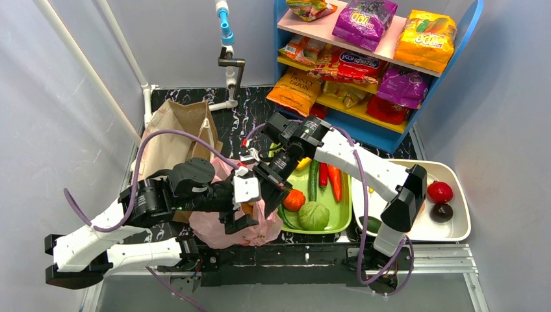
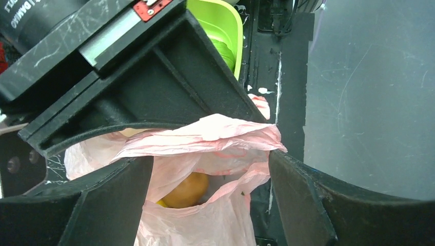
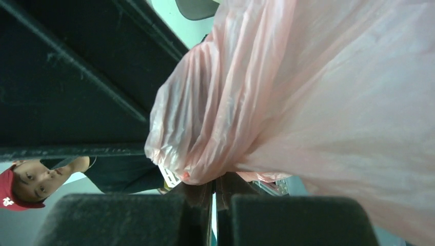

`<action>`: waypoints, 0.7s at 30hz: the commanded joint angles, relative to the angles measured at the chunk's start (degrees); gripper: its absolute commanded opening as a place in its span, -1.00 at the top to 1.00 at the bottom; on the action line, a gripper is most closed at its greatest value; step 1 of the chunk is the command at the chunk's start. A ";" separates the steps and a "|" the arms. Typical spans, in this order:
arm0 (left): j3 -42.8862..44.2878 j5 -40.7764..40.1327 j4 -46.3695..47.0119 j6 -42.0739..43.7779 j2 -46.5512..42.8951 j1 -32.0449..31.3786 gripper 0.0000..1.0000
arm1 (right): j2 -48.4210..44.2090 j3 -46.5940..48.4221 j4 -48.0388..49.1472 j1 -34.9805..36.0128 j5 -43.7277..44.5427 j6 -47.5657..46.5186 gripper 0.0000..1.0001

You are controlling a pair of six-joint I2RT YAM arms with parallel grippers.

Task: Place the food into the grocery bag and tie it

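The pink grocery bag (image 1: 224,227) sits on the table between my arms. In the left wrist view its mouth (image 2: 205,148) gapes and a brown-yellow fruit (image 2: 187,189) lies inside. My left gripper (image 1: 243,211) is open, its fingers (image 2: 102,205) standing wide on either side of the bag's rim. My right gripper (image 1: 271,188) is just above it, shut on a gathered fold of the bag (image 3: 205,133). More food lies in the green tray (image 1: 344,218): an orange tomato (image 1: 294,199), a cabbage (image 1: 314,215), a cucumber, a carrot and a red chili.
A white tray (image 1: 458,227) at the right holds a red onion (image 1: 440,192) and a dark one (image 1: 441,212). A brown paper bag (image 1: 175,130) stands behind the left arm. A blue shelf (image 1: 364,130) of snack packets stands at the back. A person (image 3: 31,179) shows in the right wrist view.
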 commanded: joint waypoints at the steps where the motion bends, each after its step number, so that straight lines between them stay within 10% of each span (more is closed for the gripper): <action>1: 2.71 -6.36 -0.15 3.98 0.56 -4.01 -0.62 | -1.12 -1.04 1.31 0.03 -3.61 -0.60 0.97; 21: 1.88 -12.69 -1.96 14.04 3.67 -10.75 -0.63 | -2.84 -1.97 3.69 -0.03 -4.60 -2.36 0.97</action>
